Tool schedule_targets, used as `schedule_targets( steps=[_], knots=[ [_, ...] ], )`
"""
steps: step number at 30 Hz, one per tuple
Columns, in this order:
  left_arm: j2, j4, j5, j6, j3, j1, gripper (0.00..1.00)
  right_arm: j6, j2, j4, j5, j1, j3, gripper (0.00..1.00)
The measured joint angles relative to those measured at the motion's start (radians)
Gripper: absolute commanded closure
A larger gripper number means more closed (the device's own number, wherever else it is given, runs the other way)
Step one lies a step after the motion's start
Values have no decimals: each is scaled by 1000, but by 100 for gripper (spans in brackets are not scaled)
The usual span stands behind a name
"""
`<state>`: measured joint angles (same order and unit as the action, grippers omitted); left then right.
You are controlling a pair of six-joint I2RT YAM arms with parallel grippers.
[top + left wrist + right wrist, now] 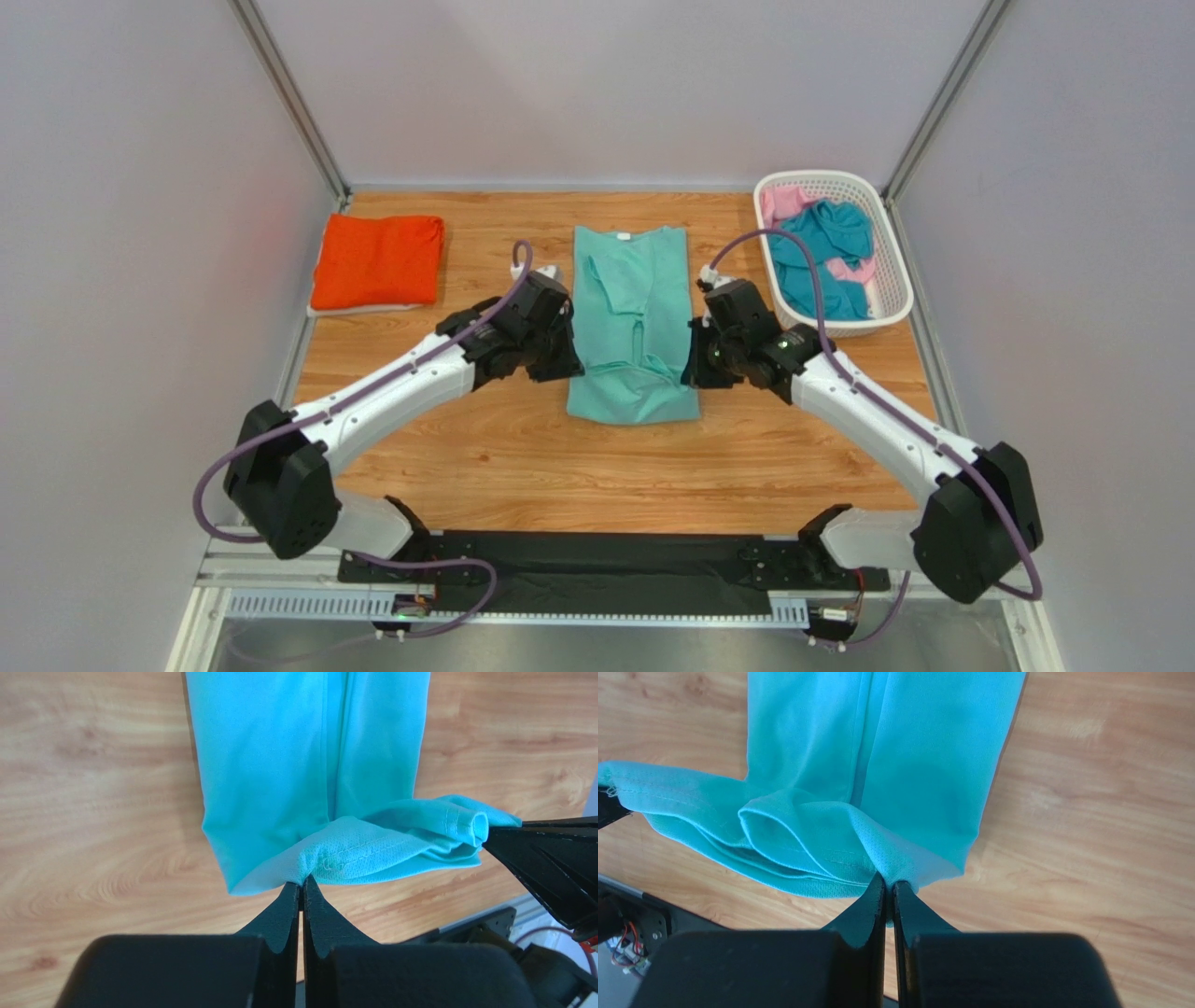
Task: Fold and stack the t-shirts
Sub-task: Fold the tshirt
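Note:
A mint-green t-shirt (634,315) lies as a long folded strip in the middle of the table. My left gripper (564,353) is shut on its left edge, near the hem end. My right gripper (696,357) is shut on its right edge opposite. In the left wrist view the pinched cloth (351,857) lifts off the wood at my left gripper (302,882). The right wrist view shows the same raised fold (808,847) at my right gripper (887,882). A folded orange t-shirt (377,261) lies at the far left.
A white slotted basket (884,210) at the far right holds a teal t-shirt (828,273) and a pink one (786,200). Grey walls close in the table (477,448) on the left, right and back. A black rail (603,567) runs along the near edge.

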<state>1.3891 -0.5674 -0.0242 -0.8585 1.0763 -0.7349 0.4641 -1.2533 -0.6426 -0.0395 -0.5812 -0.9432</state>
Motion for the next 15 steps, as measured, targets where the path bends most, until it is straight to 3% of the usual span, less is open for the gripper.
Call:
schedule_targets(
  steps=[15],
  knots=[
    [305,-37,50,149,306,134,100,-74,-318,55,-74,127,-197,96]
  ],
)
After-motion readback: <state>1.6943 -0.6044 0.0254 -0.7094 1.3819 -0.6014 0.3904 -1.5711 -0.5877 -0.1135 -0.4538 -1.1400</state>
